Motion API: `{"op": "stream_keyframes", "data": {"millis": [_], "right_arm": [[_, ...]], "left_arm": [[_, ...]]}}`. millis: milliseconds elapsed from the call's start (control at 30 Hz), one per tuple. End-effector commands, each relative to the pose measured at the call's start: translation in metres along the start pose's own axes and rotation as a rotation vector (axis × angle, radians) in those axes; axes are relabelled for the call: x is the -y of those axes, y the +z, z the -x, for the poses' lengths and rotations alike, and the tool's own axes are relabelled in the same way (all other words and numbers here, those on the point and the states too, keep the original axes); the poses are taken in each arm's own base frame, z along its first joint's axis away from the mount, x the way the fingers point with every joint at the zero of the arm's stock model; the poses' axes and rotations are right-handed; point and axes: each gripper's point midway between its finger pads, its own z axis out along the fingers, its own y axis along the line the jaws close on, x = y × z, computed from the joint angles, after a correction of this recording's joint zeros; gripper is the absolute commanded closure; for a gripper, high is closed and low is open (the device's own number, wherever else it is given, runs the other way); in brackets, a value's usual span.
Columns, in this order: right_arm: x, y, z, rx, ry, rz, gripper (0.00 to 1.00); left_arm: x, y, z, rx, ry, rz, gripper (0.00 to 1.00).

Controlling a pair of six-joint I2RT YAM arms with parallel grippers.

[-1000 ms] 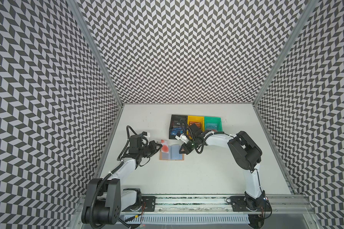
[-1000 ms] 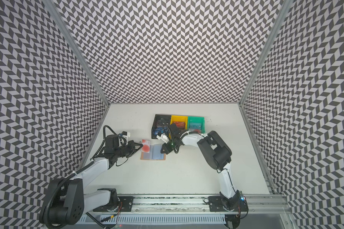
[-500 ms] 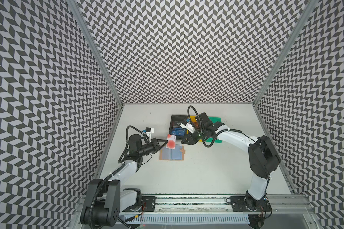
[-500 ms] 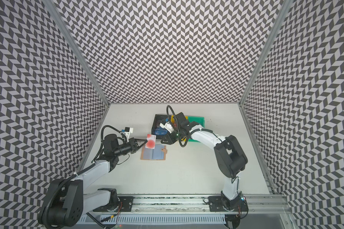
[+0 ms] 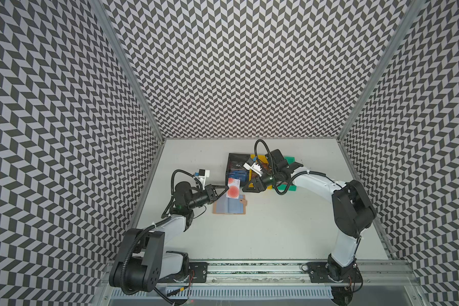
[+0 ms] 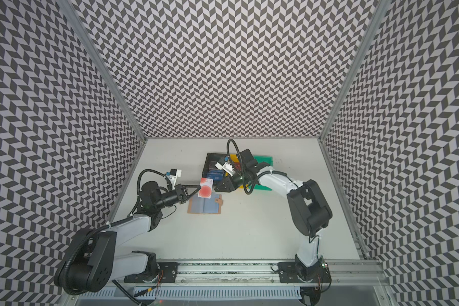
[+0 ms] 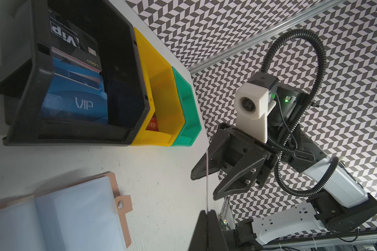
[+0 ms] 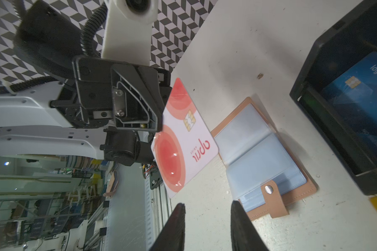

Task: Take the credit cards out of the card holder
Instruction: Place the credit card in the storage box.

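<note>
The tan card holder [image 5: 229, 208] [image 6: 204, 207] lies open on the table, its clear sleeves [image 8: 259, 152] facing up. My left gripper [image 5: 226, 187] [image 7: 207, 211] is shut on a pale credit card with red circles [image 5: 233, 188] [image 8: 183, 141]. It holds the card in the air over the holder's far edge. In the left wrist view the card [image 7: 207, 178] shows edge-on. My right gripper [image 5: 245, 186] [image 8: 207, 204] stands open and holds nothing, facing the card's free end from a short gap.
Black bin [image 7: 74, 134], yellow bin [image 7: 152, 139] and green bin [image 7: 183, 139] stand in a row behind the holder. A blue VIP card [image 7: 74, 104] and a black one [image 7: 74, 43] lie in the black bin, a red card [image 7: 151, 125] in the yellow.
My left gripper has lifted the red-circle card up off the holder. My right gripper has left the holder, risen in front of the bins and opened.
</note>
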Motion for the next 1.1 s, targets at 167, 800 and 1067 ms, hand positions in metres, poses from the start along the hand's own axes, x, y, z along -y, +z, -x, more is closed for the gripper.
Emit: {"op": "stream_keyframes", "data": {"millis": [167, 800, 1067], "right_arm": [[-0.017, 0.002, 0.005, 0.032, -0.037, 0.112, 0.64], [-0.008, 0.009, -0.005, 0.026, -0.011, 0.105, 0.64], [-0.011, 0.012, -0.003, 0.035, -0.011, 0.14, 0.64]], "left_arm": [[0.006, 0.009, 0.003, 0.004, 0.028, -0.026, 1.0], [0.004, 0.013, 0.004, 0.005, 0.028, -0.021, 1.0], [0.006, 0.013, 0.004, 0.007, 0.032, -0.025, 1.0]]}}
